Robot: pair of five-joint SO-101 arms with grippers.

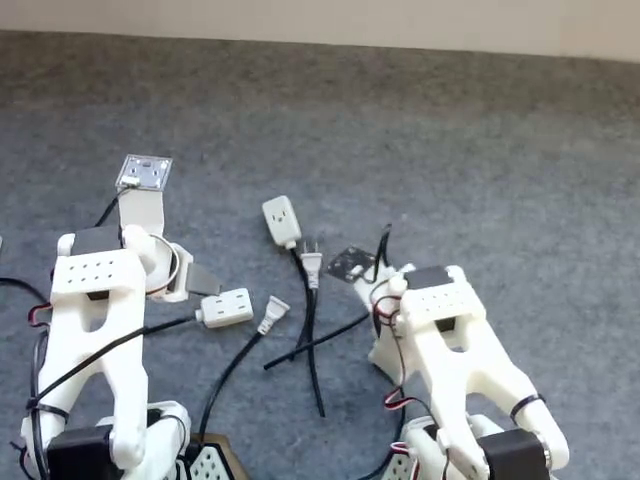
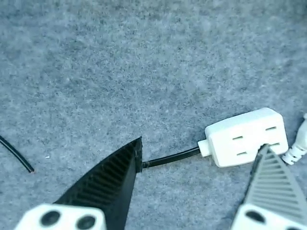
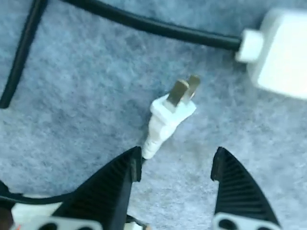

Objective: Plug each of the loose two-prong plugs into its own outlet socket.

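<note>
Start with the right gripper [image 3: 178, 152], poised with fingers partly open just behind the white plug [image 3: 170, 115] lying on the grey table [image 3: 86, 110]. Ease forward and close on the moulded body, well back from the bare prongs [image 3: 184, 89], squarely enough to stop any twist. Then hold the prongs level with the slots of the nearby outlet socket [image 3: 283, 52] — the one hidden under the right arm in the high view. Bring the left gripper [image 2: 201, 146], wide open, down astride the other socket [image 2: 244, 136] to pin it against sliding — mind the second plug [image 2: 300, 141] just beside it.
</note>
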